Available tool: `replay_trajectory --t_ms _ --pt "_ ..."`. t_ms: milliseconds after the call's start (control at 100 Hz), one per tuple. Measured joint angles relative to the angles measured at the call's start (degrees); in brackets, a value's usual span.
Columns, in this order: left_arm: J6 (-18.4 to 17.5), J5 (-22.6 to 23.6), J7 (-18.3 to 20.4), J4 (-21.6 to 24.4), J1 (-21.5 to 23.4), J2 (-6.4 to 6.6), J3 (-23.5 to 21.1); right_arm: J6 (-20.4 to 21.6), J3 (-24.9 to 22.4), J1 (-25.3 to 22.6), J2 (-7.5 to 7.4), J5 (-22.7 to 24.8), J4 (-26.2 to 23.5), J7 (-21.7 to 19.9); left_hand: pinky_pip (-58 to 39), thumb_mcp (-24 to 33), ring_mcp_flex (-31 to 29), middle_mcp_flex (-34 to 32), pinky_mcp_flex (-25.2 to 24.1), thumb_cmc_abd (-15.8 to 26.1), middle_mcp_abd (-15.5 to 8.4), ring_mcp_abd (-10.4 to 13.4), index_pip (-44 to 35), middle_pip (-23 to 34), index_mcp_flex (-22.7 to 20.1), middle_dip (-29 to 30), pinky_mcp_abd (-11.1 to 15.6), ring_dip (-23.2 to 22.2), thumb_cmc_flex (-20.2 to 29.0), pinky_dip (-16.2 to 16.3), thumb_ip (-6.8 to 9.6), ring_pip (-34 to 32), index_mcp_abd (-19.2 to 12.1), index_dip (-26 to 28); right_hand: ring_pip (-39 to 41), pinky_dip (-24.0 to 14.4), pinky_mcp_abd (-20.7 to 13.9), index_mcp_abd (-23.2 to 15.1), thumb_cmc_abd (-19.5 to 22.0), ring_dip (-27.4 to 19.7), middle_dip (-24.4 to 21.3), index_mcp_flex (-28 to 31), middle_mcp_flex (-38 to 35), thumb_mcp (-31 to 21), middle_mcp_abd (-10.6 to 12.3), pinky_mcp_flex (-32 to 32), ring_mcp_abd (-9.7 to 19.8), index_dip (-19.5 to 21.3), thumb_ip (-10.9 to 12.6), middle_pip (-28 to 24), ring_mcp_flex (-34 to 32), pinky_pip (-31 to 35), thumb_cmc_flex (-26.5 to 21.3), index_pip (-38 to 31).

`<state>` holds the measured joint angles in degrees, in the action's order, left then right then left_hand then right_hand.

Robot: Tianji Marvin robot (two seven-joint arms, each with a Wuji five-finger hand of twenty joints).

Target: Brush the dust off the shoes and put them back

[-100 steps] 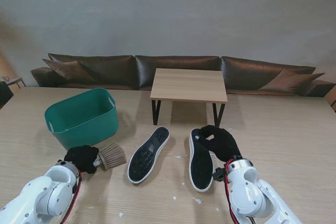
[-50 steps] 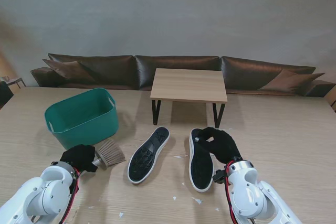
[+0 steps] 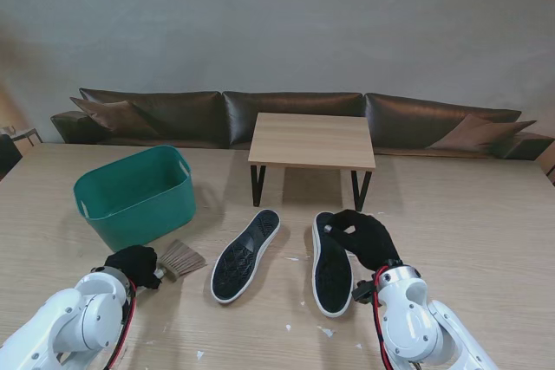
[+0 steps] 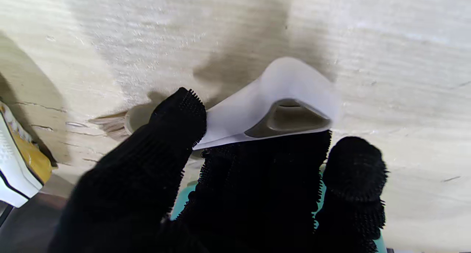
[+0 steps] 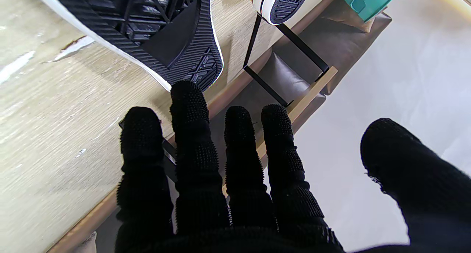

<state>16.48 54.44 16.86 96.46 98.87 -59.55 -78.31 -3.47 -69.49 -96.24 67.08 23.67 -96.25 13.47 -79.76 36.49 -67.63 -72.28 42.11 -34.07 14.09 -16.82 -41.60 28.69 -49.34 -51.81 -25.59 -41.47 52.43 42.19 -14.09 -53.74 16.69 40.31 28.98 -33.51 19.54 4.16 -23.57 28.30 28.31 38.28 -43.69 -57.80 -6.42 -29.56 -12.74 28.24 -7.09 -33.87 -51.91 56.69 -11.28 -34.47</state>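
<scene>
step: brush pickup | left hand [image 3: 134,263] clasps brush [image 3: 179,259] by bin [image 3: 134,194] | right hand [image 3: 364,238] slack, fingers spread at right shoe [image 3: 331,268] | left shoe [image 3: 244,256] mid-table | next: carry brush to shoe, probably steady it

Both hands in black knobbly gloves: left hand [image 3: 132,263], right hand [image 3: 364,237]. Brush [image 3: 179,259] by left hand: tan bristles, white handle. Shoes [image 3: 246,255] nr right hand: black ribbed soles, white edging. Basket [image 3: 134,194] teal. Table [image 3: 468,223] pale wood grain.
</scene>
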Motion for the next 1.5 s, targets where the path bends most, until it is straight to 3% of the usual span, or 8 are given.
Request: replay_trajectory --t_ms 180,340,600,880,950,1130,1420,1500 --pt "2.9 -1.0 1.3 1.1 -0.1 0.32 1.0 -0.2 -0.1 -0.1 0.08 -0.5 -0.1 0.2 -2.4 -12.4 1.7 8.4 -7.1 11.6 1.6 0.4 -4.8 12.9 7.3 -13.3 1.5 -10.3 2.9 3.3 1.87 -7.8 2.8 9.7 0.1 0.0 0.0 0.0 0.0 0.0 0.0 0.0 0.0 0.0 0.0 0.0 0.0 0.0 0.0 0.0 0.0 0.0 0.0 0.0" --pt "4.7 -1.0 1.8 1.7 -0.1 0.33 1.5 -0.2 -0.1 -0.2 0.12 -1.1 -0.1 0.2 -3.1 -13.3 -0.3 8.4 -4.9 12.0 2.2 0.9 -7.1 14.4 8.0 -13.8 1.7 -12.5 3.6 2.0 1.84 -18.0 3.5 7.6 0.1 0.0 0.0 0.1 0.0 0.0 0.0 0.0 0.0 0.0 0.0 0.0 -0.1 0.0 0.0 0.0 0.0 0.0 0.0 0.0" --pt "4.0 4.2 2.9 1.6 -0.2 0.38 2.0 -0.4 -0.2 -0.2 0.27 -2.1 -0.2 0.2 2.1 -2.6 -1.8 3.4 1.4 2.7 3.9 1.5 -4.3 0.6 2.4 -7.4 1.7 -3.5 2.8 -5.9 1.68 -6.7 3.8 -6.6 0.5 0.0 0.1 0.6 0.0 0.0 0.0 0.0 0.0 0.0 -0.1 0.0 -0.1 0.0 0.0 0.0 0.0 0.0 0.0 0.0" --pt "4.9 8.4 10.7 2.2 -1.5 1.38 3.8 -0.5 -0.2 -0.2 0.34 -2.7 -0.2 0.2 7.2 -1.2 -1.8 3.8 1.2 1.4 4.1 1.5 -3.1 -6.3 2.4 -6.6 3.0 -0.9 3.5 -7.3 1.68 5.3 3.8 -7.5 0.6 0.0 0.1 0.7 0.0 0.0 0.0 0.0 0.0 0.0 -0.6 0.0 -0.2 0.0 0.0 0.0 0.0 0.0 0.0 0.0" --pt "4.5 9.4 10.7 2.2 -1.5 1.38 3.9 -0.5 -0.2 -0.2 0.36 -2.7 -0.2 0.2 8.6 2.6 -1.8 3.9 1.9 -3.5 3.1 3.1 -5.3 -8.8 2.4 -7.7 5.7 -1.2 2.0 -8.7 1.82 8.1 1.8 -7.8 0.6 0.0 0.1 0.7 0.0 0.0 0.0 0.0 0.0 0.0 -0.6 0.0 -0.2 0.0 0.0 0.0 0.0 0.0 0.0 0.0" --pt "2.0 15.7 9.5 1.7 -1.1 1.32 4.0 -0.5 -0.1 -0.2 0.41 -3.1 -0.1 0.2 7.9 5.6 -1.9 3.2 4.8 -8.8 0.1 6.0 -11.4 -8.0 1.9 -8.2 7.0 -1.4 -1.4 -9.3 1.85 2.8 -2.6 -8.4 0.6 0.0 0.1 0.8 0.0 0.0 0.0 0.0 0.0 0.0 -0.6 0.0 -0.2 0.0 0.0 0.0 0.0 0.0 0.0 0.0" --pt "0.9 17.5 9.6 1.0 -1.9 1.44 5.0 -0.5 -0.1 -0.1 0.45 -3.3 0.1 0.3 -2.3 7.5 -1.3 3.0 -3.7 -9.1 -2.7 5.9 -13.5 -4.4 1.9 -7.4 5.1 -8.8 -5.0 -0.4 1.86 -2.2 -5.5 -6.1 0.6 0.0 0.5 0.8 0.0 0.0 0.0 0.0 0.0 0.0 -0.6 0.0 -0.2 0.0 0.0 0.0 0.0 0.0 0.0 0.0" --pt "0.9 20.0 10.0 0.9 -2.2 1.47 5.7 -0.5 -0.1 -0.1 0.46 -3.4 0.1 0.2 -4.9 6.7 8.3 4.8 -10.6 -9.5 -4.4 4.0 -14.1 -1.4 1.9 -11.2 8.5 -14.6 -6.5 3.5 1.83 -4.3 -8.1 -5.2 0.6 0.0 0.5 0.8 0.0 0.0 0.0 0.0 0.0 0.0 -0.6 0.0 -0.2 0.0 0.0 0.0 0.0 0.0 0.0 0.0"
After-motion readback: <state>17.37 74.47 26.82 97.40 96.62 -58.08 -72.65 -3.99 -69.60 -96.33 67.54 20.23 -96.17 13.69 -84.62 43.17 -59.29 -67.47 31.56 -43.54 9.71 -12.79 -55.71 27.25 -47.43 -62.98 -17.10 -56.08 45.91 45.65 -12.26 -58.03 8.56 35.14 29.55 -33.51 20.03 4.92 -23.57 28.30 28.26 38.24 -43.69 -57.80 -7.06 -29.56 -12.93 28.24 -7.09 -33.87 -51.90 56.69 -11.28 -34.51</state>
